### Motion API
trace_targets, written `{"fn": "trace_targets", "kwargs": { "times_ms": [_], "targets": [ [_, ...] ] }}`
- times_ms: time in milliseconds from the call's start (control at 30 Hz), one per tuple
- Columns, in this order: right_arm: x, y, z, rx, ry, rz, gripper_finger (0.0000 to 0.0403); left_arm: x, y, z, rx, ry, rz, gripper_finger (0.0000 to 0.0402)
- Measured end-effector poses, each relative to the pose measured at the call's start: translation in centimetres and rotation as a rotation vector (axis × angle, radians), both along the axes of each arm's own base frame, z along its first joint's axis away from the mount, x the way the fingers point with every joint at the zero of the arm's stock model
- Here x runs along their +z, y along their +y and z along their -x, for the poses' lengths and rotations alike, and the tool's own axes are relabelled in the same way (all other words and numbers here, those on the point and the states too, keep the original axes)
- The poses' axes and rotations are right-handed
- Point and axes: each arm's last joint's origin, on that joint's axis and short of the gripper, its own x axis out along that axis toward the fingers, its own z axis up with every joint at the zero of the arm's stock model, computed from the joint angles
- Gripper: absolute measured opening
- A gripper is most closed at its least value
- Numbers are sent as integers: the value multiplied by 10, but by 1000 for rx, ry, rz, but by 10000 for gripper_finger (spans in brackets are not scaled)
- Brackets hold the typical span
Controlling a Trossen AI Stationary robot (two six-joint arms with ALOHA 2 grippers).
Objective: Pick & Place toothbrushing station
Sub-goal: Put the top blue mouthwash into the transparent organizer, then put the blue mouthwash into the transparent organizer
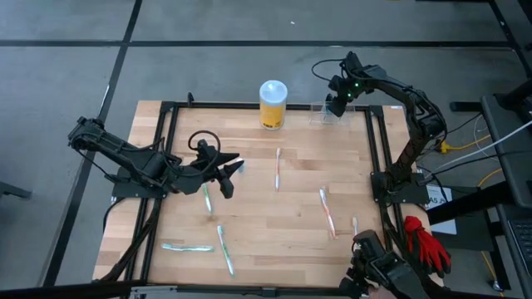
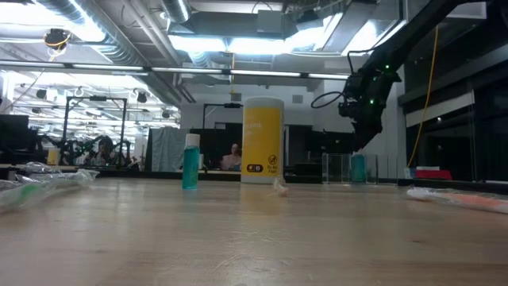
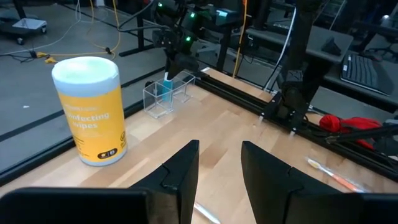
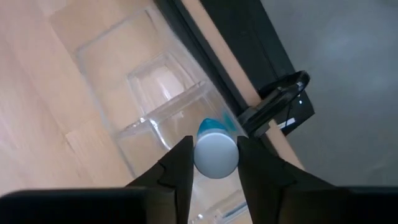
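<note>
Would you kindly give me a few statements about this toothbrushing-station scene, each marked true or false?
1. The right gripper holds a white-capped blue tube over the clear holder. True.
2. The left gripper is holding a toothbrush. False: its fingers are open and empty.
3. The yellow canister lies on its side. False: it stands upright.
4. The clear holder sits near the table's far right edge, beside the black frame rail. True.

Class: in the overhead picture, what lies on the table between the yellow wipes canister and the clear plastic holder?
Nothing: in the high view, bare wooden table separates the yellow white-lidded canister from the clear boxy plastic holder.
</note>
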Motion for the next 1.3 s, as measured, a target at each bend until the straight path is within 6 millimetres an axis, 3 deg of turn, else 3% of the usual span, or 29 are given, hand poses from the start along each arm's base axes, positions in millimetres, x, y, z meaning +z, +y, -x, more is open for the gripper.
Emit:
{"fn": "trace_targets", "kwargs": {
  "times_ms": [667,1300],
  "targets": [
    [-5,0,-2,-29,-22,-50,134,0,-1,0,-30,3,20,115],
    [-2,-7,-6,-60,-78,11,134,-1,-1,0,-38,5,25,115]
  ]
}}
